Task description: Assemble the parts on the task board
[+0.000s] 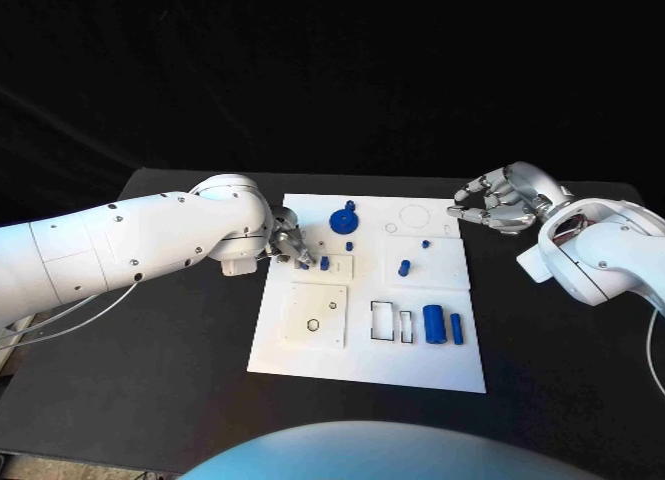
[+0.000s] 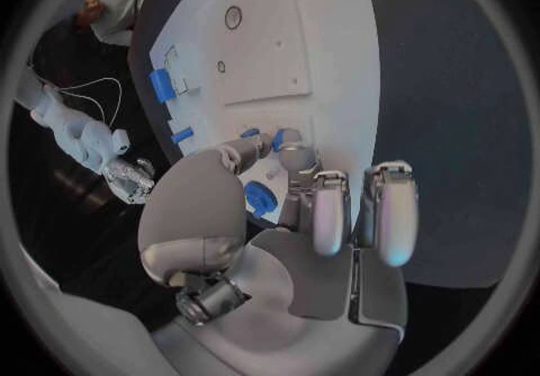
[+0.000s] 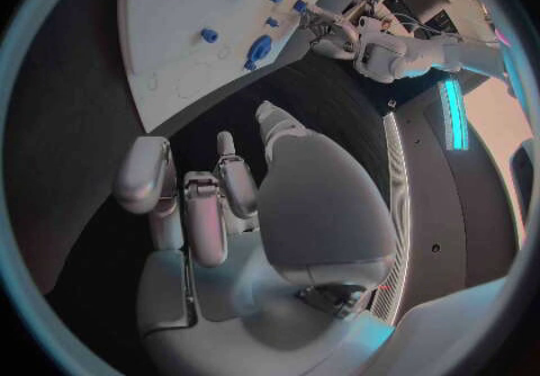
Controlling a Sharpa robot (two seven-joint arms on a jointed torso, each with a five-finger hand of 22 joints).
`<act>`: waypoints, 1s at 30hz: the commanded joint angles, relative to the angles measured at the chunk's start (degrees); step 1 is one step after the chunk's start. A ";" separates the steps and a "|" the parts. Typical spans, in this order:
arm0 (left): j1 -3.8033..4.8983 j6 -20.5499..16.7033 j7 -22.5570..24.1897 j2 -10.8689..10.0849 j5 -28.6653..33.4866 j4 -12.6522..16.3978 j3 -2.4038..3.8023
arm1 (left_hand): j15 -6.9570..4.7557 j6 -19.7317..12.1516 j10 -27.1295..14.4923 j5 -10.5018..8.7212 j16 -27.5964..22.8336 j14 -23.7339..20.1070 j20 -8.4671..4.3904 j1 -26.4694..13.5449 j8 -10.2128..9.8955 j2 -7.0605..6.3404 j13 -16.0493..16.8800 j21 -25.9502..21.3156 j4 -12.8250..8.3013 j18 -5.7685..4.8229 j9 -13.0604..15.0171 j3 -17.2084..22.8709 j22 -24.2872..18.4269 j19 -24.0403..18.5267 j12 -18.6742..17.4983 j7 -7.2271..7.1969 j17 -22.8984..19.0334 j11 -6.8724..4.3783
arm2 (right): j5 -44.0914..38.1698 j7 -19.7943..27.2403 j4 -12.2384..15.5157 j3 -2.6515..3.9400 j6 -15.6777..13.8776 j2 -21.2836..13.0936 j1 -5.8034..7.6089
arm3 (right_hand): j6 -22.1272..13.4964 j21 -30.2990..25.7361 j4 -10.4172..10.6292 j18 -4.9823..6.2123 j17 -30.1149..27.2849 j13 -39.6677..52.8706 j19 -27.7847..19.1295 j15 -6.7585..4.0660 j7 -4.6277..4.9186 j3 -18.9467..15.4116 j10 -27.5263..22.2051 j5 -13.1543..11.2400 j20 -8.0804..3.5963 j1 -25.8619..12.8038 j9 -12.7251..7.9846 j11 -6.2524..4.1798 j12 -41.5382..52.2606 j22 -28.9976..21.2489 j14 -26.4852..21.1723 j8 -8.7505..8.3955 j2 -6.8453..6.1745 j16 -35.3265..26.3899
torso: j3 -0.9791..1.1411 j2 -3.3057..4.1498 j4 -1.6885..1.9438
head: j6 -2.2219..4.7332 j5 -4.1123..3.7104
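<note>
The white task board (image 1: 364, 345) lies mid-table. My left hand (image 1: 286, 243) reaches over its far left part, and thumb and a finger pinch a small blue part (image 1: 303, 263) above the board; the left wrist view shows that part (image 2: 278, 135) between the fingertips. A blue gear-like part (image 1: 345, 220) sits just beyond the hand. Small blue pegs (image 1: 404, 267) stand mid-board, and two blue cylinders (image 1: 435, 323) lie at the near right. My right hand (image 1: 502, 205) hovers off the board's far right corner, fingers loosely bent and apart, holding nothing.
Rectangular recessed frames (image 1: 383, 319) and a white plate with holes (image 1: 316, 313) mark the board's near half. Black table (image 1: 563, 360) surrounds the board, with bare room to its right and left. My left arm (image 1: 130, 240) spans the table's left side.
</note>
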 commanded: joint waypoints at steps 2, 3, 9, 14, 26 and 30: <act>-0.07 0.79 -0.37 0.07 0.04 -0.29 -0.06 | -0.39 0.35 0.13 -0.19 0.20 5.85 -0.34 -0.51 0.15 -0.24 -0.11 0.04 0.68 -0.89 -0.28 -1.48 13.35 4.16 -0.22 0.29 15.10 -0.40 | -0.60 0.08 0.13 0.00 0.40 -0.07 -0.04 | -0.06 -0.30 0.06 0.58 11.31 -0.08 -0.55 -0.30 -0.12 -0.44 -0.44 0.10 -0.03 -0.34 0.06 -0.11 -0.21 -0.10 5.06 0.22 0.06 -0.26 | -0.03 0.01 0.01 | 0.11 -0.01; -0.07 0.80 -0.38 0.07 0.01 -0.35 -0.06 | -0.41 0.41 0.12 0.18 0.20 5.85 -0.35 -0.50 0.22 -0.40 -0.18 0.04 1.14 -0.89 -0.42 -2.26 13.36 4.16 -0.24 0.28 15.10 -0.41 | -0.60 0.09 0.13 0.00 0.39 -0.08 -0.04 | -0.06 -0.30 0.06 0.58 11.31 -0.08 -0.55 -0.30 -0.12 -0.44 -0.44 0.10 -0.03 -0.34 0.06 -0.11 -0.21 -0.10 5.06 0.22 0.06 -0.26 | -0.03 0.00 0.00 | 0.13 -0.02; -0.07 0.81 -0.36 0.05 -0.08 -0.62 -0.02 | -0.41 0.52 0.19 1.12 0.20 5.85 -0.38 -0.15 0.49 -0.97 -0.13 0.07 3.05 -0.91 -1.02 -5.81 13.43 4.21 -0.09 0.30 15.10 -0.40 | -0.60 0.12 0.15 0.00 0.35 -0.13 -0.04 | -0.10 -0.36 0.07 0.59 11.25 -0.12 -0.57 -0.30 -0.12 -0.49 -0.48 0.05 -0.03 -0.41 0.06 -0.10 -0.25 -0.13 5.05 0.21 0.03 -0.28 | -0.07 0.04 0.05 | 0.19 -0.04; -0.07 0.27 -0.30 0.07 -0.09 -0.59 0.04 | -0.46 0.59 0.22 7.17 0.20 5.85 -0.46 1.05 1.04 -1.44 -0.17 0.14 6.19 -0.94 -1.77 -11.64 13.55 4.29 0.03 0.27 15.10 -0.42 | -0.60 0.16 0.15 0.00 0.32 -0.12 -0.04 | -0.10 -0.36 0.07 0.59 11.25 -0.12 -0.57 -0.30 -0.12 -0.49 -0.48 0.05 -0.03 -0.41 0.06 -0.10 -0.25 -0.13 5.05 0.21 0.03 -0.28 | -0.07 0.02 0.03 | 0.14 -0.02; -0.08 -4.24 1.27 -0.55 1.40 -0.07 0.29 | -0.42 0.19 0.10 9.43 0.20 5.85 -0.44 -0.12 0.99 -0.35 -0.39 -0.07 7.18 -0.88 -2.52 -15.99 13.48 4.18 -0.07 0.38 15.10 -0.39 | -0.60 0.25 0.09 0.00 0.23 -0.13 -0.04 | -0.16 -0.34 0.09 0.58 11.21 -0.15 -0.55 -0.30 -0.11 -0.58 -0.50 0.01 -0.03 -0.52 0.09 -0.09 -0.28 -0.10 5.04 0.20 0.02 -0.30 | -0.11 0.03 0.04 | 0.25 -0.14; -0.07 -5.99 1.86 -1.06 2.13 0.27 0.52 | -0.38 -0.33 -0.25 12.47 0.20 5.85 -0.40 0.35 0.95 0.74 -0.70 -0.33 7.06 -0.82 -2.90 -17.03 13.36 4.03 -0.30 0.34 15.10 -0.44 | -0.60 0.27 0.05 0.00 0.22 -0.13 -0.04 | -0.16 -0.34 0.09 0.58 11.21 -0.15 -0.55 -0.30 -0.11 -0.58 -0.50 0.01 -0.03 -0.52 0.09 -0.09 -0.28 -0.10 5.04 0.20 0.02 -0.30 | -0.10 -0.03 0.11 | 0.29 -0.27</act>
